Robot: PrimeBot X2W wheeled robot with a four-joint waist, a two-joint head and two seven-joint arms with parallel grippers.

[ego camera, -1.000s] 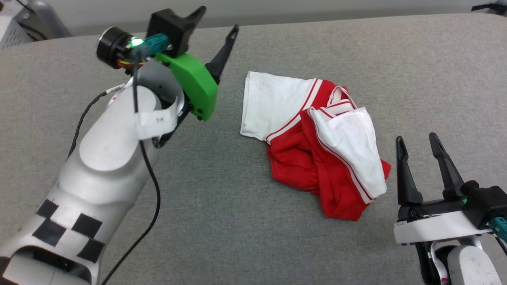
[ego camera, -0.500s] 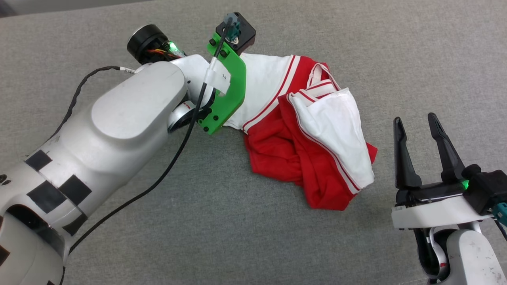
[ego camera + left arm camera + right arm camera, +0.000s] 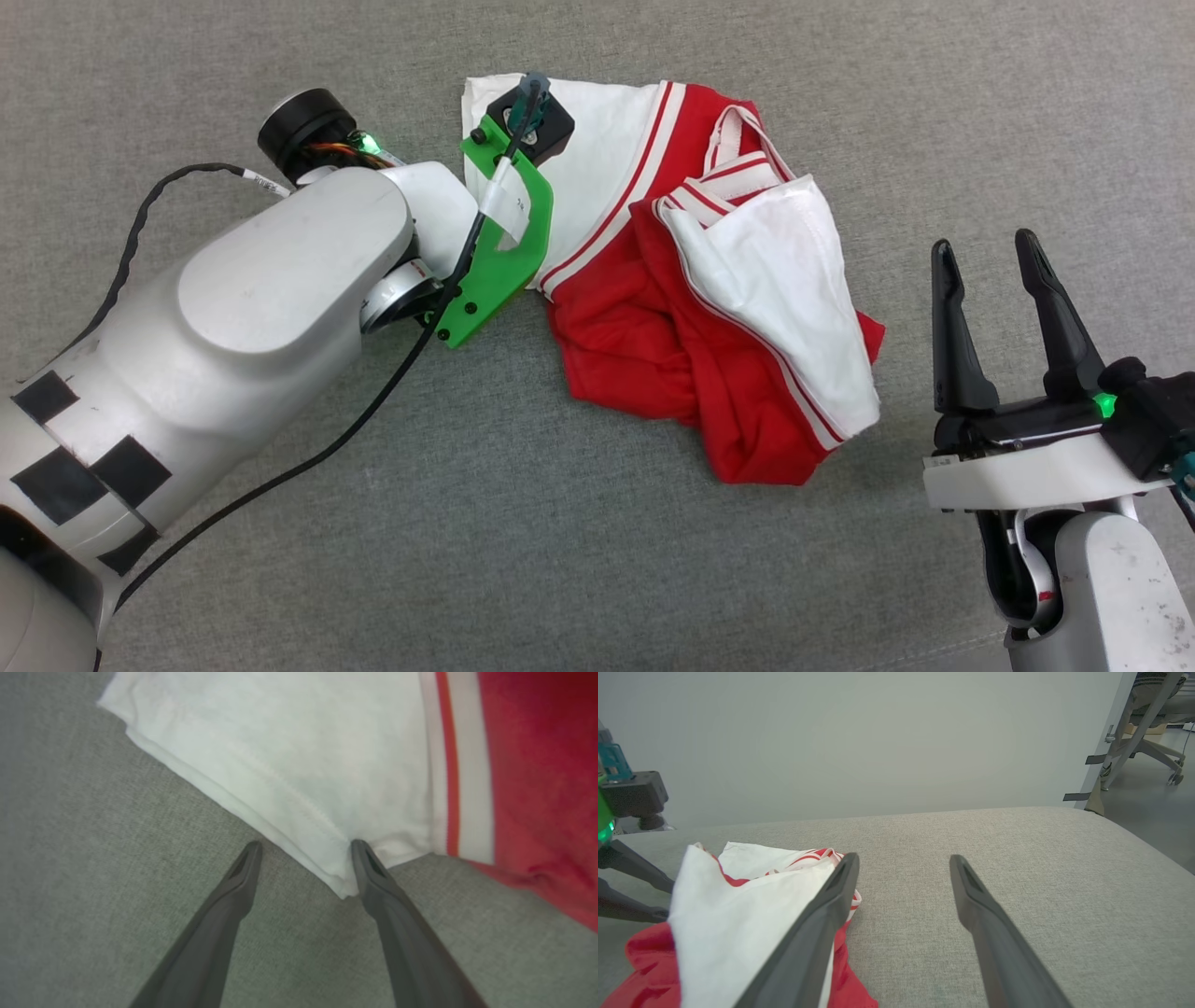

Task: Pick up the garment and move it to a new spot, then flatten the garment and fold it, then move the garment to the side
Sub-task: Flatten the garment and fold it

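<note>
- The left gripper (image 3: 304, 847) is now set low over the garment's (image 3: 672, 355) white sleeve (image 3: 597, 159), at the heap's 10 o'clock. A second earlier it is shown raised and well apart from the cloth.
- The whole head view is shifted as well, so part of the change is put down to the viewpoint. The garment itself is not seen to be disturbed.
- The left jaws are spread wide and nothing is held. The sleeve's corner is bracketed, with one fingertip (image 3: 362, 858) touching the hem and the other on the bare pad (image 3: 597, 560).
- The right gripper (image 3: 983, 243) is kept wide and empty at the heap's 4 o'clock, as before.
- The garment is left crumpled at mid-pad, not yet lifted. The approach is judged complete, and a closing pinch on the sleeve corner is called for next.
</note>
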